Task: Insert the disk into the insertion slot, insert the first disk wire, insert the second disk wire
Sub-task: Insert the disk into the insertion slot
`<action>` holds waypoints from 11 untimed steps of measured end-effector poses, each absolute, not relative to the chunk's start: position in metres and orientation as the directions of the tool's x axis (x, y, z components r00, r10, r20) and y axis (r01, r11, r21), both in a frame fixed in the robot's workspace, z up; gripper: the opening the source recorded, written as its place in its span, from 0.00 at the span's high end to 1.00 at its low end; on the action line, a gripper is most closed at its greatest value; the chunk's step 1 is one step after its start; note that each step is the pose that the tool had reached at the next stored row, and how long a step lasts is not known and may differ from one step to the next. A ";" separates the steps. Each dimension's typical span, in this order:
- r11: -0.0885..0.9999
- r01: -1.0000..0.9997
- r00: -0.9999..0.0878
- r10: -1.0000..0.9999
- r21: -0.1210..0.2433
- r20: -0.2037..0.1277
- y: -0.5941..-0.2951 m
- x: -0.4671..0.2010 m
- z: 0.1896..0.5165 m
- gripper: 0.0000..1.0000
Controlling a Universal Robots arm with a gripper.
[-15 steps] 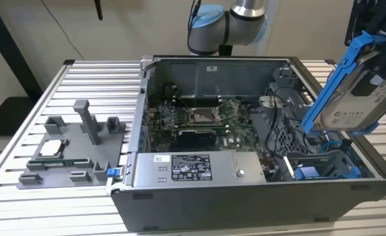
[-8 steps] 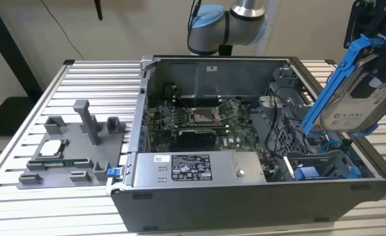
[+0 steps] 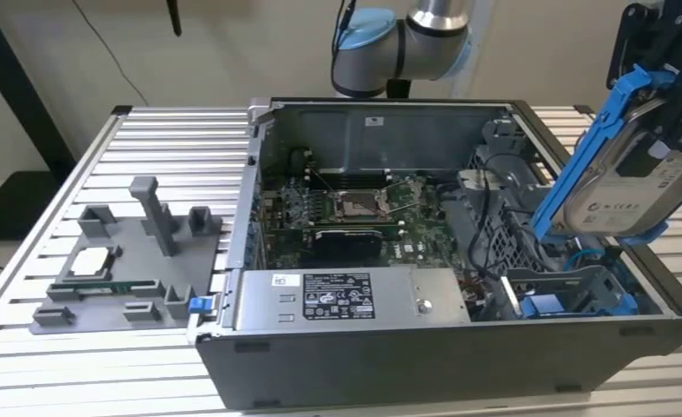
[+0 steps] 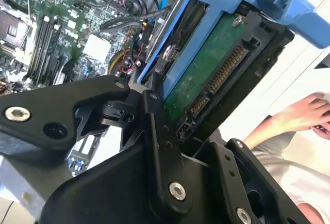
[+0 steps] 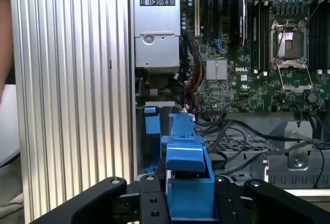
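You have the gripper (image 5: pixel 188 203) clamped on the disk (image 3: pixel 632 195). In the first wrist view its black fingers (image 5: pixel 149 203) press against both sides of the blue carrier frame (image 5: pixel 188 180), no gap showing.

The disk is in the air above the computer case (image 3: pixel 433 347), over the case's end at the exterior view's right. It is tilted steeply, with one long edge of the frame uppermost and the label face toward the exterior camera. In the second wrist view you see its green circuit-board side (image 4: pixel 203 79) with the connector row. Its lower end hangs close to the case's open top. You can't tell whether it touches anything there.

The insertion slot (image 3: pixel 572 291) sits inside the case, in the corner at the exterior view's right nearest the camera. It is a grey perforated cage with blue fittings, and the disk is not in it yet.

- The motherboard (image 3: pixel 353 208) is in the middle of the case floor.
- The power supply (image 3: pixel 341 300) runs along the case wall nearest the exterior camera.
- Black cables (image 5: pixel 232 131) lie loose inside the case, between the motherboard and the cage.
- A grey fixture tray (image 3: pixel 132 269) sits outside the case on the slatted table (image 3: pixel 39 365), at the exterior view's left.
- A person's hand (image 4: pixel 304 115) is outside the case in the second wrist view.
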State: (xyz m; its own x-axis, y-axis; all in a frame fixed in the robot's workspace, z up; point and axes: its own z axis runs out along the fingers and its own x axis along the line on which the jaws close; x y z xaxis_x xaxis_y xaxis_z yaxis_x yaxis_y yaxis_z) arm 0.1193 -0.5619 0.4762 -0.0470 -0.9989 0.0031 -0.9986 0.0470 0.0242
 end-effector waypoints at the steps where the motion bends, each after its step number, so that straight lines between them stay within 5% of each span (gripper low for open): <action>1: 0.047 -0.999 -0.047 -0.999 0.024 0.003 -0.562 0.119 0.476 1.00; 11: 0.047 -0.999 -0.047 -0.999 0.024 0.003 -0.562 0.119 0.472 1.00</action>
State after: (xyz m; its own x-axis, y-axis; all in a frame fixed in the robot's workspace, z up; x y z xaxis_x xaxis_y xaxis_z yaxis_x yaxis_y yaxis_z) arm 0.1193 -0.5619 0.4724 -0.0472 -0.9989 0.0034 -0.9986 0.0473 0.0242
